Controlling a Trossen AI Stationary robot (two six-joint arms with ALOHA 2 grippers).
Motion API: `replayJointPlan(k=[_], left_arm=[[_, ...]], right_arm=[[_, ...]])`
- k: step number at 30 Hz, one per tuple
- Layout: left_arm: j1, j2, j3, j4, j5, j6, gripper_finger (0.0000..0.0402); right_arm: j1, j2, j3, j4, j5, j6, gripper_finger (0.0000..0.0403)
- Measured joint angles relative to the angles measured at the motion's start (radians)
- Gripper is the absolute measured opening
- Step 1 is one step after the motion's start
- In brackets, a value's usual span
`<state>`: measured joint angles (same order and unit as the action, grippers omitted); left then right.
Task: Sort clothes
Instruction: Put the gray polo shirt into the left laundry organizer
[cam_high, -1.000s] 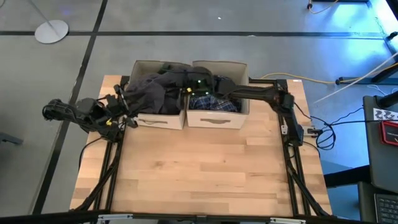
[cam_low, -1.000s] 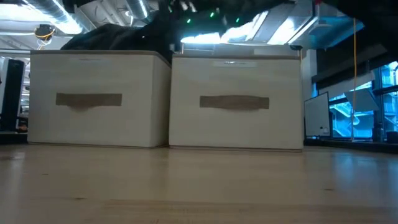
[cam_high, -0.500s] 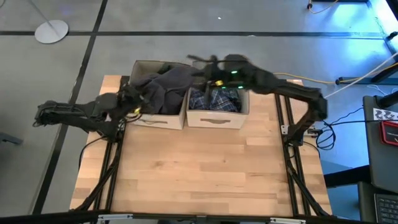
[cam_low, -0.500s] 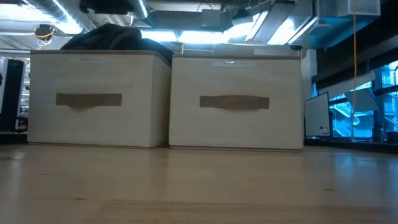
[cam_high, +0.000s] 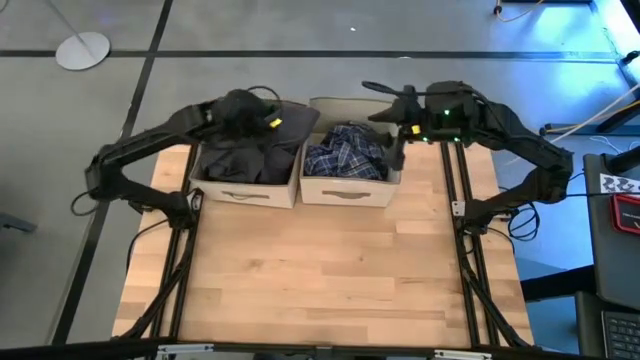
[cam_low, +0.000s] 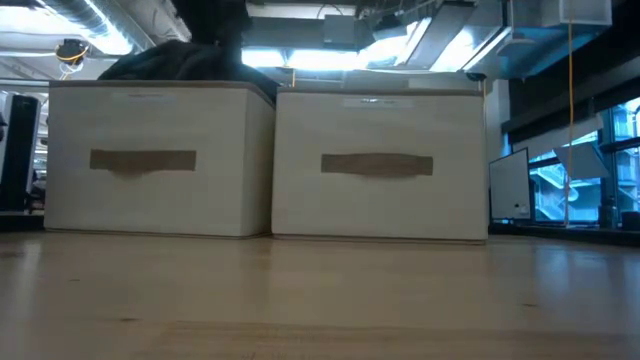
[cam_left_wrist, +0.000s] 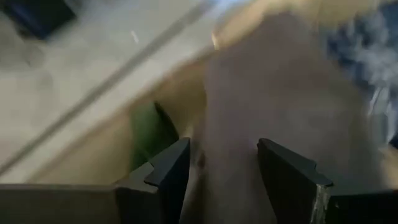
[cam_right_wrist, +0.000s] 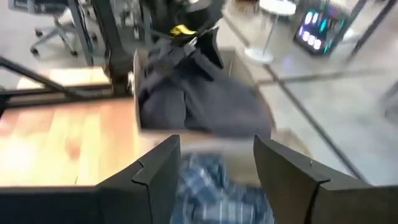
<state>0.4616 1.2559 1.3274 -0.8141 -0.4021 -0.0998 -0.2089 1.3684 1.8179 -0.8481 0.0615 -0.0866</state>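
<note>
The right gripper (cam_high: 392, 142) has lifted away from over the left box and swung to the right box's outer side, fingers spread and released; the plaid garment (cam_high: 345, 156) now lies alone inside, beside and below those fingers. The left gripper (cam_high: 262, 112) has moved from the left box's (cam_high: 244, 190) outer edge to above the dark grey garment (cam_high: 240, 158), fingers (cam_left_wrist: 163, 174) apart, holding nothing. Judging by this, sorting is nearly finished.

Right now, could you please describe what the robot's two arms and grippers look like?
Both arms are dark, slim and jointed. The left gripper carries a yellow mark; the right gripper sits below a wrist with green lights and thin black cables. Each has two flat, dark, angular fingers.
</note>
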Motion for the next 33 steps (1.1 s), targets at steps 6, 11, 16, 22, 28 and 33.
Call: replayJointPlan(k=[6, 11, 16, 22, 28, 33], left_arm=[[0.049, 0.125, 0.006, -0.122, 0.165, 0.012, 0.018], [0.07, 0.174, -0.054, -0.142, 0.11, 0.002, 0.018], [0.112, 0.178, -0.23, 0.013, 0.107, 0.002, 0.018], [0.123, 0.198, -0.441, 0.255, 0.114, -0.003, 0.018], [0.127, 0.273, -0.513, 0.353, 0.105, -0.013, 0.018], [0.128, 0.261, -0.495, 0.337, 0.117, 0.014, 0.018]], right_arm=[[0.0, -0.009, 0.0, -0.17, 0.016, 0.039, 0.0205], [0.0, -0.004, -0.053, -0.174, 0.018, 0.05, 0.0205], [0.0, -0.004, -0.131, -0.154, 0.018, 0.053, 0.0205], [0.0, -0.004, -0.199, -0.083, 0.018, 0.053, 0.0205], [0.0, -0.004, -0.231, -0.013, 0.018, 0.029, 0.0205], [0.0, -0.004, -0.237, -0.015, 0.018, 0.026, 0.0205]])
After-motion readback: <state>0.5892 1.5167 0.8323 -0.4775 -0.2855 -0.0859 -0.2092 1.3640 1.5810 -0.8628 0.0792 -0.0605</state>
